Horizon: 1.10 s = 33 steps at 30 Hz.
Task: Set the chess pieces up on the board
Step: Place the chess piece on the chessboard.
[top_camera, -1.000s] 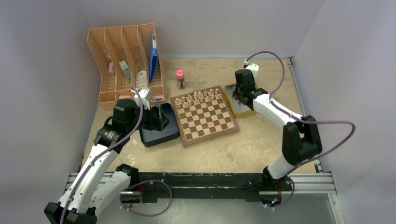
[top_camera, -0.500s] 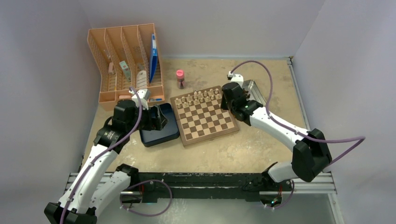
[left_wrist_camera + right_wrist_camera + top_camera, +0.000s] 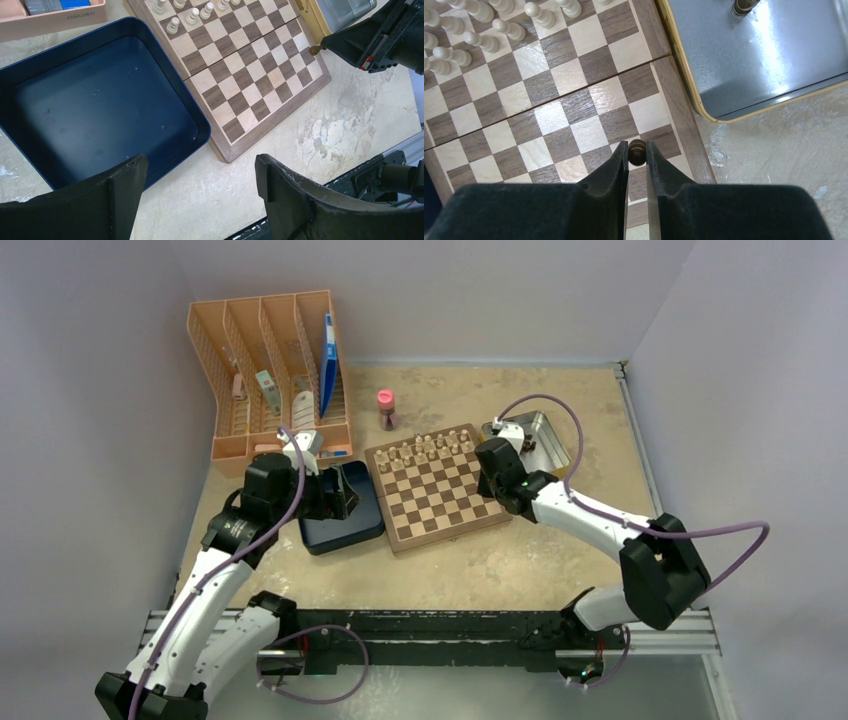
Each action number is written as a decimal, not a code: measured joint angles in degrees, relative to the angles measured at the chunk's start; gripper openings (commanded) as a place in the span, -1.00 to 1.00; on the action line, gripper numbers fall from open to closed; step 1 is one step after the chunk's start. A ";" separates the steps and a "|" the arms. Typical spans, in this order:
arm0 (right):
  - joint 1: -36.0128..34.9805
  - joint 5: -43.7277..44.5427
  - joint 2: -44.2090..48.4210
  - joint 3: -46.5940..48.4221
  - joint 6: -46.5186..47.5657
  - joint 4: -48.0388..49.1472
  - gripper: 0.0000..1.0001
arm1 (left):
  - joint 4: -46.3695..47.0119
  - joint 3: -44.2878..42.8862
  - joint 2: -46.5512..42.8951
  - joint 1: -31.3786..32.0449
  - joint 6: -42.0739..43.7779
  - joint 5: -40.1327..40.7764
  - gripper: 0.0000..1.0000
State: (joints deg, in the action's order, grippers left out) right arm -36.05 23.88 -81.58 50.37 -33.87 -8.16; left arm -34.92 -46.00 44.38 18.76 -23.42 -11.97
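The board (image 3: 445, 502) lies mid-table, with pale cream pieces (image 3: 425, 450) on its two far rows. My right gripper (image 3: 498, 490) hangs over the board's right side near the front, shut on a dark brown chess piece (image 3: 637, 152). In the right wrist view that piece sits between the fingertips above squares by the right border (image 3: 684, 130). Another dark piece (image 3: 744, 6) stands in the metal tray (image 3: 548, 435) to the right of the board. My left gripper (image 3: 199, 165) is open and holds nothing, above the dark blue box (image 3: 100, 100).
An orange file organizer (image 3: 270, 370) stands at the back left, and a small pink bottle (image 3: 385, 408) stands behind the board. The blue box (image 3: 340, 525) touches the board's left edge. Walls close in the left, back and right.
My right arm swung from over the metal tray to the left and nearer, and now holds the dark piece over the board's right side. The left arm has not moved.
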 measured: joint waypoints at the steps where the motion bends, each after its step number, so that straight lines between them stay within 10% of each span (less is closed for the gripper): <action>1: 0.00 0.15 -0.02 -0.35 -0.11 0.42 -0.73 | 0.00 0.00 0.00 0.00 0.00 0.00 0.57; 33: -0.33 5.60 -3.91 -1.90 -3.98 1.84 -0.67 | 0.02 0.00 -0.15 0.00 0.00 -0.22 0.57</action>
State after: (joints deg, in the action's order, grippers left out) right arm -36.38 29.47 -85.49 48.47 -37.85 -6.33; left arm -34.89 -46.00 44.23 18.76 -23.42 -12.19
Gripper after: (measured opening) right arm 0.175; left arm 0.788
